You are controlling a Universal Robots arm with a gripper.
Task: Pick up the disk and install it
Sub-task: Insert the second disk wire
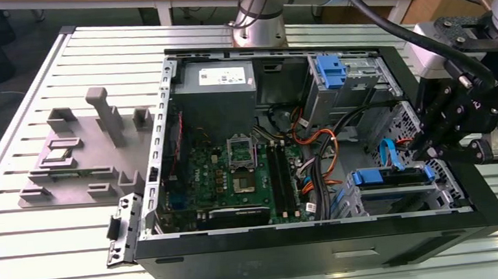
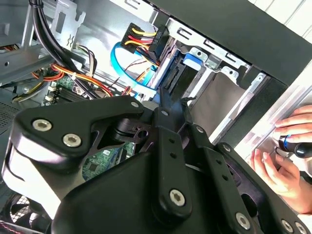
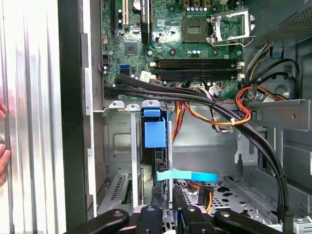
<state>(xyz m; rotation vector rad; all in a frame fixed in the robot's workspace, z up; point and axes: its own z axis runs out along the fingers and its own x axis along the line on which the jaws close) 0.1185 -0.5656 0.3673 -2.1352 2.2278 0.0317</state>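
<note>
Gripper: black, hanging over the right side of the open computer case in the exterior view, just above the near-right drive bay.
Gripper state: slightly open; I cannot tell whether it is clamped on anything; its tip is tucked among cables and bay metal in both wrist views.
Disk: sits in the near-right bay of the case, its blue carrier bracket facing up, silver metal below it.
Disk from the gripper: directly beneath and slightly to the exterior view's left, very near. I cannot tell whether they touch.
Disk's long axis: the blue bracket runs left to right across the bay in the exterior view. The first wrist view shows the bracket edge-on, straight ahead of the gripper.
Task progress: judging by its place in the bay, the disk looks largely seated.
Blue data cable: loops just above the bay, beside the gripper.
Motherboard: left of the bay, mid-case.
Spare blue bracket: far right corner, well apart.
Person's hand: outside the case wall in the second wrist view.
</note>
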